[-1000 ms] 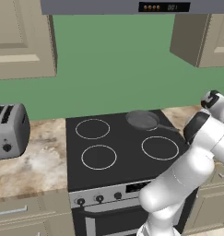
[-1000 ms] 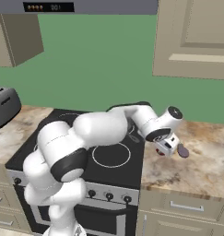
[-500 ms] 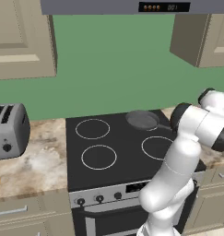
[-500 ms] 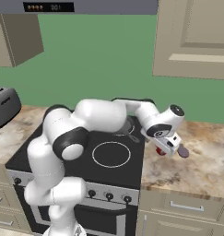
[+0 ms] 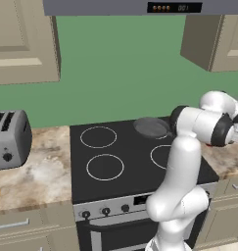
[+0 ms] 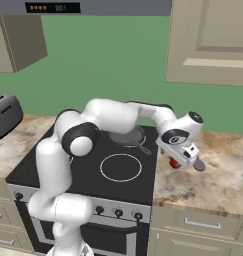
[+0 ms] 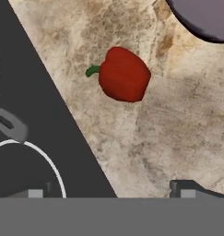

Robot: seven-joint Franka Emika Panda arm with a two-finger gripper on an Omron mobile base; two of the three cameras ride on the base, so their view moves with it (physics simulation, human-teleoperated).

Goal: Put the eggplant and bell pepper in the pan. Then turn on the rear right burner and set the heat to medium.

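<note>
Step in hand: first pickup. The pincer, jaws wide and empty, hangs above the bell pepper beside the stovetop. Next: descend, centre on it, close.

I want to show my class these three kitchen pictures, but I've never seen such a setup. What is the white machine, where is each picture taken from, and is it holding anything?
It is a white robot arm with an open two-finger gripper, holding nothing. Two pictures come from cameras behind it, left and right; the third looks down from its hand. On the stone counter beside the black stovetop lie a red bell pepper and a purple eggplant. A grey pan sits on the stove's rear right.
</note>
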